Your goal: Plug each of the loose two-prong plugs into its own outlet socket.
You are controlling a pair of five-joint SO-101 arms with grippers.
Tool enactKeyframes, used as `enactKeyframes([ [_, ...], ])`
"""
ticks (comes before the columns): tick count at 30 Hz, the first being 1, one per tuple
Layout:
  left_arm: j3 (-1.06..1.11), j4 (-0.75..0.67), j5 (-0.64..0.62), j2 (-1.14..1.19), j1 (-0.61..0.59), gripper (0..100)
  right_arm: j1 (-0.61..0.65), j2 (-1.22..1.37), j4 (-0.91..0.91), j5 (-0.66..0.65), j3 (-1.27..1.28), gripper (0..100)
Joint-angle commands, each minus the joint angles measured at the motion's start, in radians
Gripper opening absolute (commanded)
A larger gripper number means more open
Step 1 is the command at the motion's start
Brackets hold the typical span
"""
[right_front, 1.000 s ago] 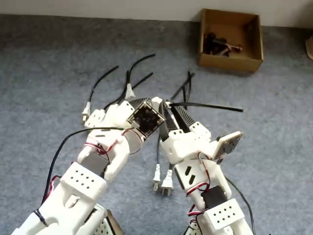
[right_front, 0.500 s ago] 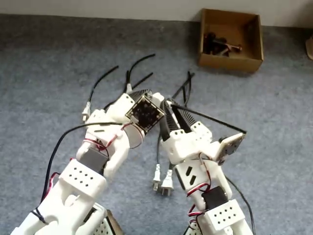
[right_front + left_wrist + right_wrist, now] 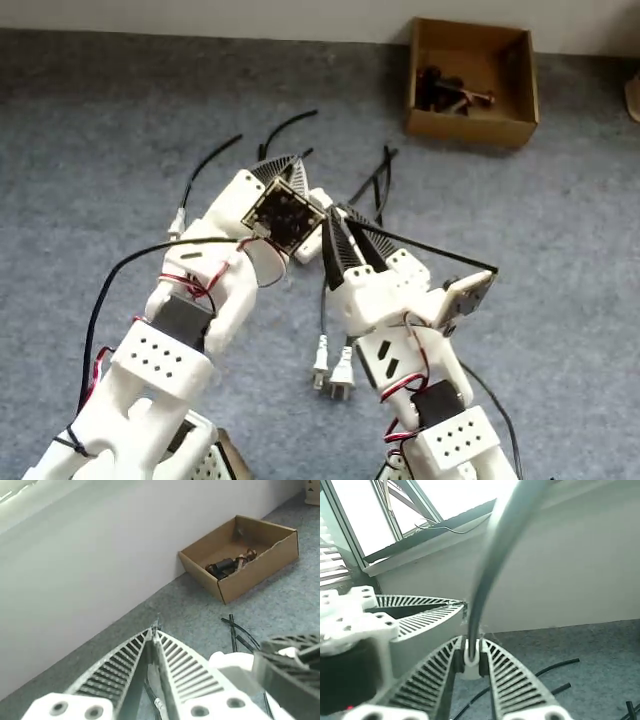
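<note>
The right claw (image 3: pixel 470 645), near the middle of the grey carpeted worktop (image 3: pixel 90 110), pinches a white socket (image 3: pixel 471 656) trailing a black cable (image 3: pixel 495 545). The left claw (image 3: pixel 154 627), just beside it, has its tips pressed together. Two white plugs (image 3: pixel 341 372) lie toward the near edge.

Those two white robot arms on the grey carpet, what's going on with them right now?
The right arm's end effector is shut on a small white socket, and the socket's black cord sticks up out of the grip. The left arm's end effector sits close beside it, shut, and I can't tell whether it holds anything. A loose white plug and its neighbour lie on the grey carpet by the right arm.
</note>
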State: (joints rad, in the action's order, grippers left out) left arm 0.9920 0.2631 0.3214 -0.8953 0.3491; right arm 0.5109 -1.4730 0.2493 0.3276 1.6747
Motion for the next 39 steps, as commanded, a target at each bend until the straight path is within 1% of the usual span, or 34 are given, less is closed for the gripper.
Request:
enactKeyframes([
  [1, -0.059, -0.015, -0.008, -0.010, -0.012, 1, -0.013, -0.013, 0.013, 0.005, 0.082, 0.5],
  [3, -0.056, -0.014, -0.008, -0.041, -0.012, 1, -0.015, -0.013, 0.008, 0.009, 0.082, 0.5],
  [6, -0.073, 0.060, -0.005, -0.120, -0.024, 1, -0.015, -0.013, 0.005, 0.011, 0.084, 0.5],
  [11, -0.110, 0.261, -0.005, -0.219, -0.130, 1, -0.028, -0.013, 0.004, 0.011, 0.084, 0.5],
  [14, -0.108, 0.381, -0.005, -0.252, -0.179, 1, -0.079, -0.013, 0.004, 0.011, 0.082, 0.5],
  [17, -0.107, 0.500, -0.005, -0.309, -0.191, 1, -0.128, -0.013, -0.010, 0.009, 0.076, 0.5],
  [18, -0.107, 0.542, -0.005, -0.331, -0.189, 1, -0.140, -0.013, -0.051, 0.009, 0.074, 0.5],
  [21, -0.068, 0.631, -0.003, -0.404, -0.191, 1, -0.162, -0.013, -0.259, 0.006, 0.033, 0.5],
  [24, 0.031, 0.641, 0.002, -0.489, -0.205, 1, -0.168, -0.013, -0.440, 0.005, -0.081, 0.5],
  [27, 0.130, 0.637, 0.081, -0.562, -0.255, 1, -0.168, -0.013, -0.605, 0.005, -0.156, 0.5],
  [30, 0.216, 0.611, 0.138, -0.622, -0.289, 1, -0.170, -0.013, -0.713, 0.003, -0.205, 0.5],
  [32, 0.263, 0.594, 0.147, -0.645, -0.312, 1, -0.170, -0.013, -0.762, -0.009, -0.226, 0.5],
  [33, 0.283, 0.591, 0.147, -0.654, -0.323, 1, -0.170, -0.013, -0.789, -0.044, -0.237, 0.5],
  [37, 0.357, 0.551, 0.146, -0.674, -0.361, 1, -0.170, -0.013, -0.921, -0.262, -0.297, 0.5],
  [39, 0.380, 0.529, 0.143, -0.674, -0.366, 1, -0.170, -0.013, -0.987, -0.321, -0.355, 0.5],
])
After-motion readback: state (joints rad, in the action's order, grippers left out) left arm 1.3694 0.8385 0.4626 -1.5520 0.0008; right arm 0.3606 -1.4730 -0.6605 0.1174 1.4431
